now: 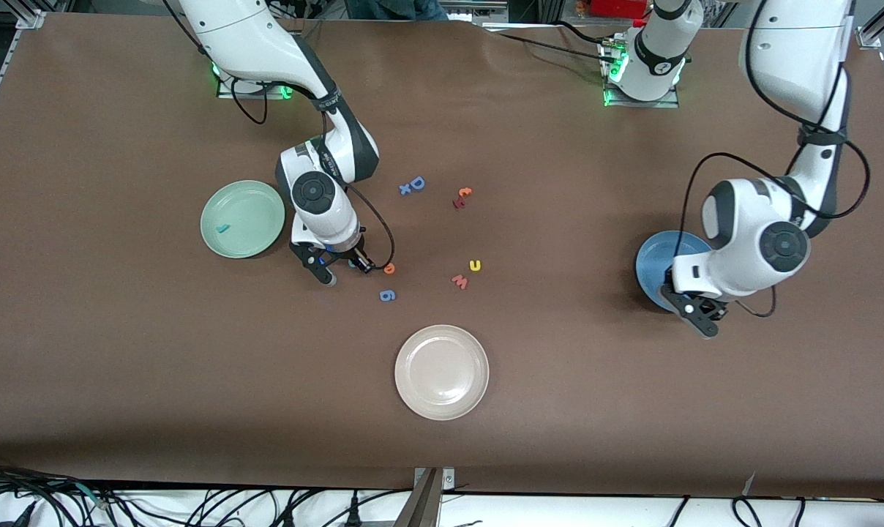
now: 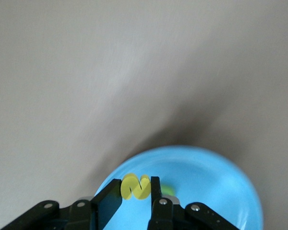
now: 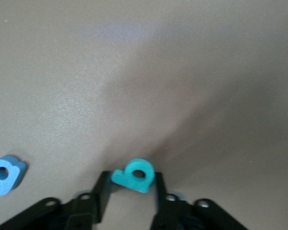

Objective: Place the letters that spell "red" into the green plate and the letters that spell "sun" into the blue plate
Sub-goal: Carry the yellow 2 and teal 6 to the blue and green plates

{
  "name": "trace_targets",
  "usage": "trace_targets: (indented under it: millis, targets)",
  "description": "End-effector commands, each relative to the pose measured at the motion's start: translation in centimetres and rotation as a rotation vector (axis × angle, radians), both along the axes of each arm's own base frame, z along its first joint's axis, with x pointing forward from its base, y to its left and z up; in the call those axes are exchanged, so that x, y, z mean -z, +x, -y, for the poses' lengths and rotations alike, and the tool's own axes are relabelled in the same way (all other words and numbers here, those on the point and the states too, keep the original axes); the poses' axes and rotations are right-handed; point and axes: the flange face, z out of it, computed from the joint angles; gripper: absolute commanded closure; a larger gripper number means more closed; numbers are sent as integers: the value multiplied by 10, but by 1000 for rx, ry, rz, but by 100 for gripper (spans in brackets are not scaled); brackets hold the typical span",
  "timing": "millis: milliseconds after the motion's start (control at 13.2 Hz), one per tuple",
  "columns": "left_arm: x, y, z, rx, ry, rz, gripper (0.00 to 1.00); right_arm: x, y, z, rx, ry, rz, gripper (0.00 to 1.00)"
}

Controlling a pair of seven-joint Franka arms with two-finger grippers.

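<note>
My left gripper is shut on the yellow "s" and hangs over the blue plate. A green letter lies in that plate, mostly hidden by a finger. In the front view the left gripper is over the blue plate's rim. My right gripper is down at the table beside the green plate, and its fingers are closing on the teal "d". The teal "r" lies in the green plate. The orange "e" and yellow "u" lie on the table.
A blue "g" lies just nearer the camera than the "e", and it shows in the right wrist view as well. A pink "w" lies by the "u". A blue "D", an orange-red pair and a beige plate are also on the table.
</note>
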Motion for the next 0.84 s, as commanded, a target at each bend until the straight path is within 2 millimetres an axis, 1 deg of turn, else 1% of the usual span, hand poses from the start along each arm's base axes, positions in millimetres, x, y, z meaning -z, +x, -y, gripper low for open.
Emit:
trace_targets:
  millis: [0,152,228,304,380,532,608,684,760]
  targets:
    - [15,-17,-17,61,-2,-49,97,10,-3,-4,2,-4,-9,80]
    - [40,-36,-20,0,-14,-104,98,7,-2,-4,0,-2,-6,81]
    - [45,-41,-21,-18,-28,-115,98,5,0,-4,-1,-1,-4,81]
    - [47,-43,-25,-22,-29,-120,98,1,2,-2,-3,0,3,81]
    - [48,-44,-29,-27,-29,-123,98,-9,5,-1,-6,5,17,81]
    - [53,-48,-30,-28,-29,-134,97,-30,15,13,-54,-11,21,81]
    - [53,-48,-30,-28,-29,-134,96,-40,17,24,-98,-26,-1,81]
    - [52,-47,-30,-28,-29,-132,84,-49,20,42,-139,-47,-37,81]
    - [51,-47,-30,-27,-29,-131,27,-58,22,61,-184,-65,-76,81]
